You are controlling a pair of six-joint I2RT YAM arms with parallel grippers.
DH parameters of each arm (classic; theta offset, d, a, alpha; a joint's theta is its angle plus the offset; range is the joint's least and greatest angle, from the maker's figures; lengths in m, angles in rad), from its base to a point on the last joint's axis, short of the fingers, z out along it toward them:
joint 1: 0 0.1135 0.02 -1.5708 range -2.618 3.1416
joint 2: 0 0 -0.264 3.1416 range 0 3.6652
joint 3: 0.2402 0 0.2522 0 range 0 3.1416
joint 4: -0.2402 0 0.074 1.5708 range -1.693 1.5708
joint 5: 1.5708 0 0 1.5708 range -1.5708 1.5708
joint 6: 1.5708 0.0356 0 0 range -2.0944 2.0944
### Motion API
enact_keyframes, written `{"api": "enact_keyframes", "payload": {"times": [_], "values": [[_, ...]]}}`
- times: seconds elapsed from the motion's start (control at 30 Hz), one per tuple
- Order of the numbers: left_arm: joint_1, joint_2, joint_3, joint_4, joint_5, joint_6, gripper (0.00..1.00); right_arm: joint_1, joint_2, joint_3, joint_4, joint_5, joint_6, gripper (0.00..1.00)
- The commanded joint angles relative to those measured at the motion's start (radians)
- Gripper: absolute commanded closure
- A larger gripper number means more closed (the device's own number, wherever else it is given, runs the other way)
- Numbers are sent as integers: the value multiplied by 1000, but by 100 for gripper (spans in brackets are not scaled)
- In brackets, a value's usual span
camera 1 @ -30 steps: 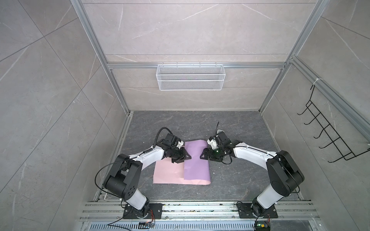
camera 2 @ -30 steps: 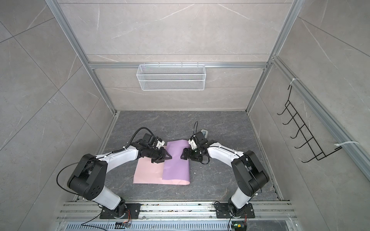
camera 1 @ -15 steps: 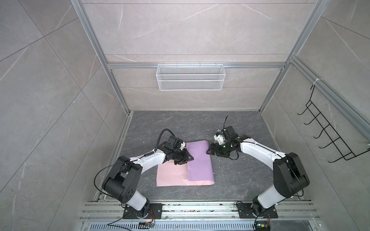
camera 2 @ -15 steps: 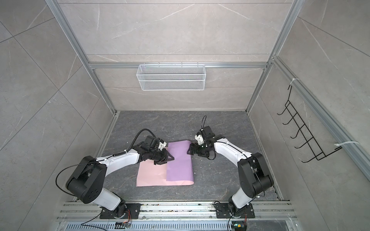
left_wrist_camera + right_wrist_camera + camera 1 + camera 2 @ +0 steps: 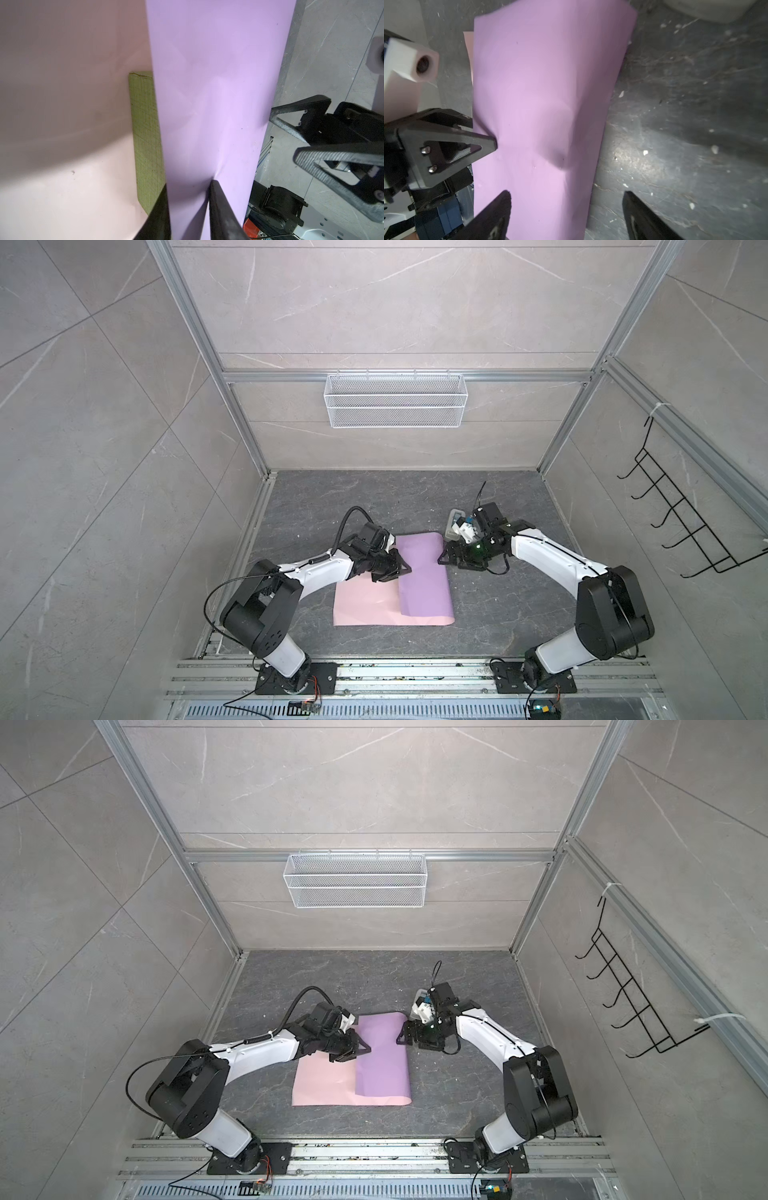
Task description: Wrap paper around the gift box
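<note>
- Large thin sheet of paper lies pale pink face up on the grey table, its right part folded over, lilac side up.
- Flat olive-green ribbed gift box sits under that flap, one strip showing.
- Left gripper: fingers close together astride the flap edge; cannot tell if pinching.
- Right gripper: fingers spread wide, empty, at the flap's right edge.

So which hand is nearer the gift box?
Left. The left hand presses the paper beside the mostly covered gift box; the right hand hovers open at the flap's far edge.
</note>
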Motion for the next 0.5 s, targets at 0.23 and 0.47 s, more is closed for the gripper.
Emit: {"api": "enact_keyframes", "payload": {"times": [0.23, 0.47], "values": [[-5, 45, -6, -99, -85, 18, 92, 61, 24, -78, 69, -4, 32, 16], [-5, 39, 10, -114, -86, 27, 89, 83, 42, -120, 119, 31, 73, 18]]}}
